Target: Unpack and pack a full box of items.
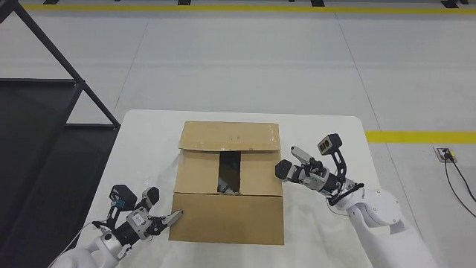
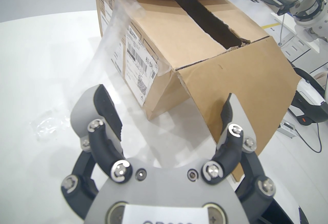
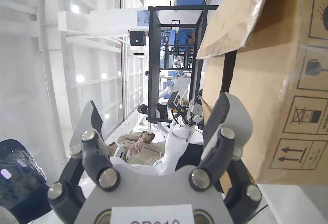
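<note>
The right gripper (image 1: 288, 161), jaws apart, is sitting just beside the right edge of the box (image 1: 198, 173); the left gripper (image 1: 165, 207), also spread, is facing its near flap (image 1: 227, 222).

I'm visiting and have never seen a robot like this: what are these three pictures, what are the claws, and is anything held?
It is a two-armed robot at a white table. The top view looks down from above its arms; the other two come from cameras on its wrists, so each shows its own claw, called a gripper, up close. On the table stands a cardboard box, its top flaps parted over a dark gap. A clear plastic strip hangs off its labelled side. The left gripper sits at the box's near corner, the right gripper at its other side. Both are open and hold nothing.
</note>
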Robot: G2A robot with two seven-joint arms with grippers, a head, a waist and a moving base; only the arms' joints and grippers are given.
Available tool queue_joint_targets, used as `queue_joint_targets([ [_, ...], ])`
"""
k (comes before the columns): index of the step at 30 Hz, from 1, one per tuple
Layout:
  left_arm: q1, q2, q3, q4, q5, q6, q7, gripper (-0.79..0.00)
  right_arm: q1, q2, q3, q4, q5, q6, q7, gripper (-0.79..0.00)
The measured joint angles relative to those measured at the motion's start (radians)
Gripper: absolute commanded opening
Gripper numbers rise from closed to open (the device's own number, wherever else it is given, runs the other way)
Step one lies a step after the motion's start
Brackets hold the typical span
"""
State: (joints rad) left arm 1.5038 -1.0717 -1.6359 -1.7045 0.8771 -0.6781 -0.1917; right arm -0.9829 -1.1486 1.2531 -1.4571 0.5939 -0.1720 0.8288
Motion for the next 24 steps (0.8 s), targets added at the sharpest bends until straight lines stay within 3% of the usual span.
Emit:
queue_joint_targets([
  [8, 0.0, 0.0, 0.0, 0.0, 0.0, 0.0, 0.0, 0.0, 0.074, -0.025, -0.092, 0.041, -0.034, 0.119, -0.124, 0.0],
  [24, 0.0, 0.0, 0.0, 0.0, 0.0, 0.0, 0.0, 0.0, 0.286, -0.097, -0.204, 0.204, -0.008, 0.049, -0.356, 0.0],
])
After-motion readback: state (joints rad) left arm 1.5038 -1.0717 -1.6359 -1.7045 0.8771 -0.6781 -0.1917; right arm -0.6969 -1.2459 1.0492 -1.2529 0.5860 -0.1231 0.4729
